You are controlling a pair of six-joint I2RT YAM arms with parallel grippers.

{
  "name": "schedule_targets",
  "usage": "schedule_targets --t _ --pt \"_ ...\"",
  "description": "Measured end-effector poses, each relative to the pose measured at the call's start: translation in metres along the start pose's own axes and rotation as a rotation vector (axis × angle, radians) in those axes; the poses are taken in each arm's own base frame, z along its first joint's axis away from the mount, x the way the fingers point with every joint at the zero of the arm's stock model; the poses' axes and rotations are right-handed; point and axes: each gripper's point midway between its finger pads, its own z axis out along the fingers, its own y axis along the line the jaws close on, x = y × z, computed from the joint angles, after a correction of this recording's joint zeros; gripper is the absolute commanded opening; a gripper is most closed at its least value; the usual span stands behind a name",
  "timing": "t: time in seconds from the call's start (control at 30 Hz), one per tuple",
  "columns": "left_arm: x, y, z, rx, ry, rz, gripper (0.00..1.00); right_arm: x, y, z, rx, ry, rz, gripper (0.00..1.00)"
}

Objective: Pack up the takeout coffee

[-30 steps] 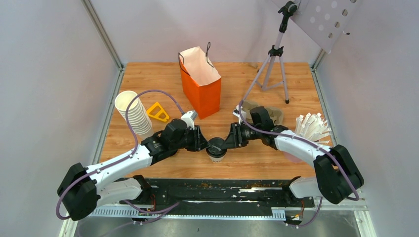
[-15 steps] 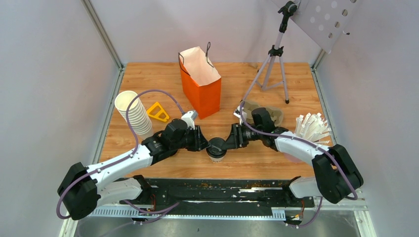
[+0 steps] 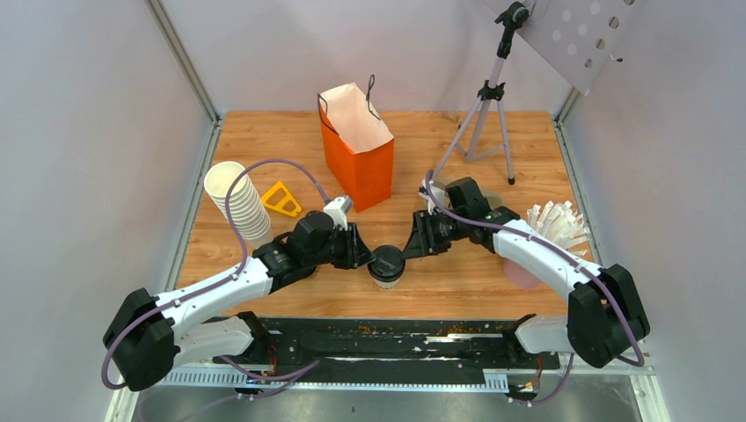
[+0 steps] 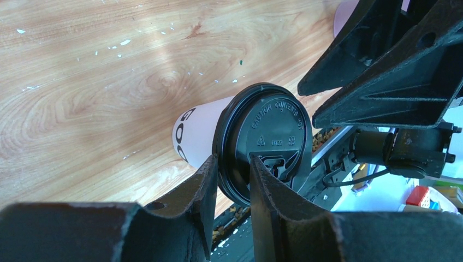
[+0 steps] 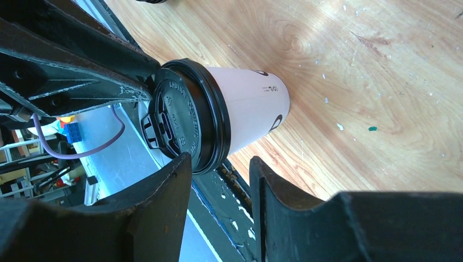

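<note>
The takeout coffee (image 3: 385, 265), a white paper cup with a black lid, stands upright near the table's front edge between both arms. My left gripper (image 3: 367, 258) is shut on the lid's rim from the left. In the left wrist view the two fingers (image 4: 210, 183) pinch the edge of the lid (image 4: 270, 131). My right gripper (image 3: 411, 248) sits just right of the cup with its jaws apart. In the right wrist view the cup (image 5: 245, 106) lies just past the right gripper (image 5: 218, 169), with only the table's edge showing in the gap. The orange paper bag (image 3: 356, 149) stands open behind.
A leaning stack of lidless white cups (image 3: 237, 200) and a yellow triangular piece (image 3: 281, 200) are at the left. A tripod (image 3: 484, 114) stands at the back right. A holder of white sticks (image 3: 554, 227) is at the right edge.
My right gripper has widened its jaws and drawn back a little to the right, off the lid. The left gripper and the cup have stayed in place.
</note>
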Motion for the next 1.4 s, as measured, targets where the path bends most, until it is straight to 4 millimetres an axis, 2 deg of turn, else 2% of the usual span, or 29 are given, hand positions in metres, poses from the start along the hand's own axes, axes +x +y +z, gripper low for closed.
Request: schedule_targets --t 0.23,0.33,0.53,0.63,0.67,0.73,0.77,0.9,1.0,1.1,1.2,1.3,1.4 --pt "0.002 -0.002 0.000 0.012 0.010 0.002 0.34 0.006 -0.004 0.001 0.012 0.012 0.028 0.37" --pt "0.002 -0.003 0.000 0.015 0.012 0.001 0.37 0.005 -0.004 0.001 0.015 0.011 0.037 0.40" --pt "0.003 -0.005 -0.008 -0.012 0.062 0.012 0.56 0.003 -0.006 -0.012 0.092 0.005 0.048 0.46" --pt "-0.012 -0.016 -0.020 -0.024 0.057 0.043 0.68 -0.006 0.004 -0.029 0.124 -0.034 0.035 0.55" --pt "-0.022 -0.023 -0.026 -0.022 0.042 0.058 0.73 -0.011 0.009 -0.035 0.129 -0.055 0.025 0.60" --pt "-0.042 -0.040 -0.042 -0.007 0.000 0.088 0.93 -0.018 0.019 -0.045 0.141 -0.090 0.006 0.69" --pt "-0.054 -0.049 -0.052 0.002 -0.027 0.103 0.99 -0.021 0.023 -0.049 0.151 -0.103 -0.002 0.72" --pt "-0.090 -0.081 -0.101 0.045 -0.138 0.151 1.00 -0.015 0.037 -0.055 0.193 -0.105 -0.029 0.91" --pt "-0.108 -0.097 -0.149 0.072 -0.234 0.182 1.00 -0.005 0.047 -0.051 0.241 -0.089 -0.060 0.96" --pt "-0.112 -0.100 -0.189 0.081 -0.302 0.200 1.00 0.000 0.056 -0.048 0.285 -0.082 -0.091 1.00" --pt "-0.105 -0.095 -0.224 0.086 -0.348 0.202 1.00 -0.002 0.065 -0.041 0.354 -0.091 -0.134 1.00" --pt "-0.093 -0.086 -0.242 0.082 -0.353 0.198 1.00 -0.008 0.073 -0.029 0.410 -0.099 -0.167 0.99" --pt "-0.078 -0.075 -0.251 0.073 -0.342 0.191 1.00 -0.010 0.076 -0.016 0.463 -0.096 -0.200 0.99"
